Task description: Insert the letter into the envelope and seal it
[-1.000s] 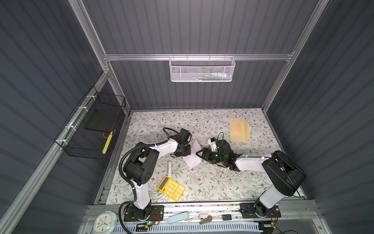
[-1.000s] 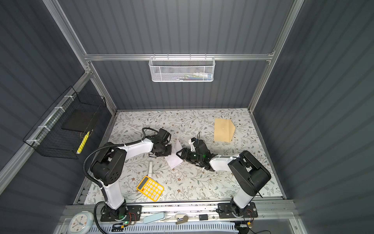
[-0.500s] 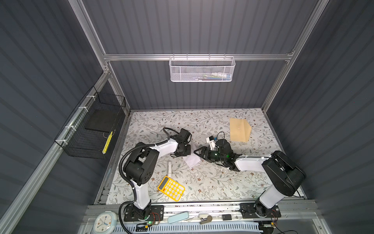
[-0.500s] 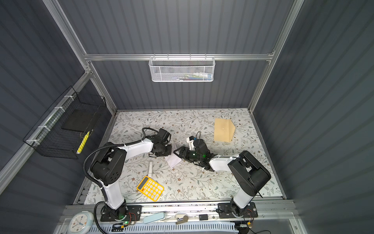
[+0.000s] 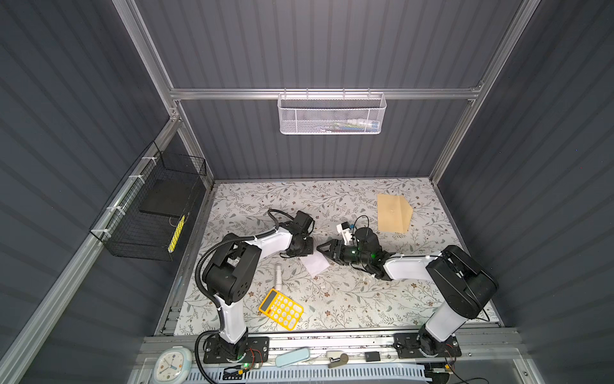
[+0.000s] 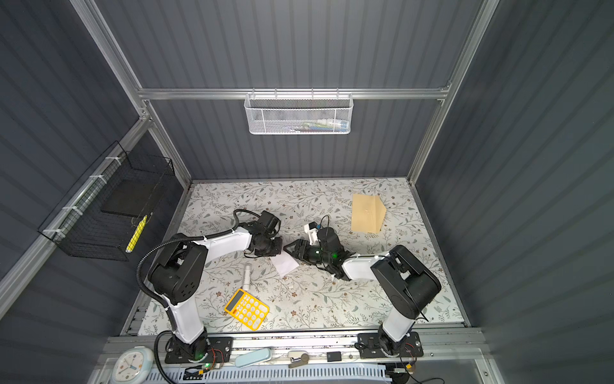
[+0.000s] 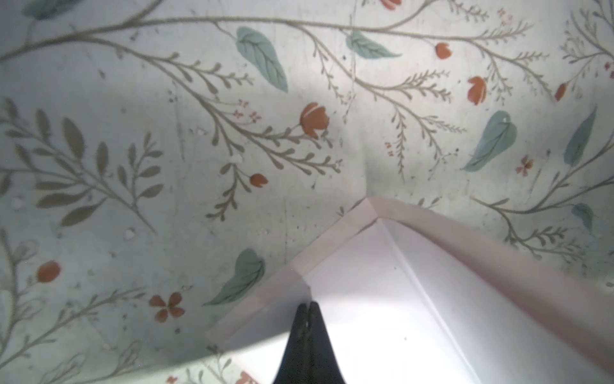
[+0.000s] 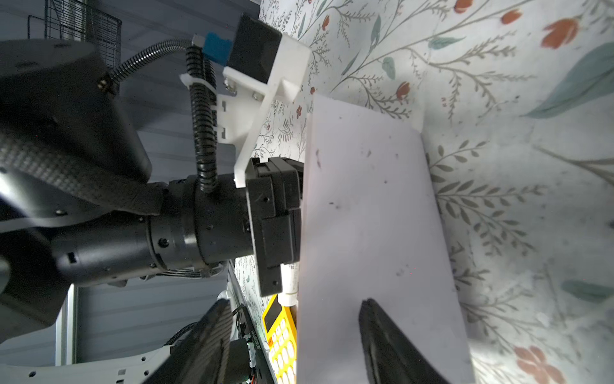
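Furthest left of the letter (image 5: pixel 315 264), and nearer the front rail, a white glue-stick tube (image 5: pixel 277 274) and a yellow calculator (image 5: pixel 280 309) lie on the floral mat (image 5: pixel 349 299). Neither touches the sheet. A low sweep of the left arm could knock the tube and send it rolling.

The left gripper (image 5: pixel 311 253) sits on the letter's left edge with its jaws clenched. The left wrist view shows the tips pressed together over the folded corner. They appear to pinch the paper, though how many layers lie between the pads is hard to make out. The bite is thin and close to the edge, so a tug could pull the sheet free or let the fold spring open.

The letter itself is tipped up off the mat, folded, between the two grippers.

At the letter's right edge, the right gripper (image 5: pixel 325 247) has its jaws spread. In the right wrist view one finger stands on each side of the sheet, gripping nothing. If these jaws close while the left arm pulls, the paper could crumple or tear. If they close on one layer only, the fold could peel apart.

The tan envelope (image 5: pixel 393 212) lies well apart to the right of the letter, toward the back wall, flat, with its triangular flap spread. Nothing pins it down. A letter pushed at its mouth would likely slide it along the mat or buckle against the opening, and a slackened fold might be too wide to enter.
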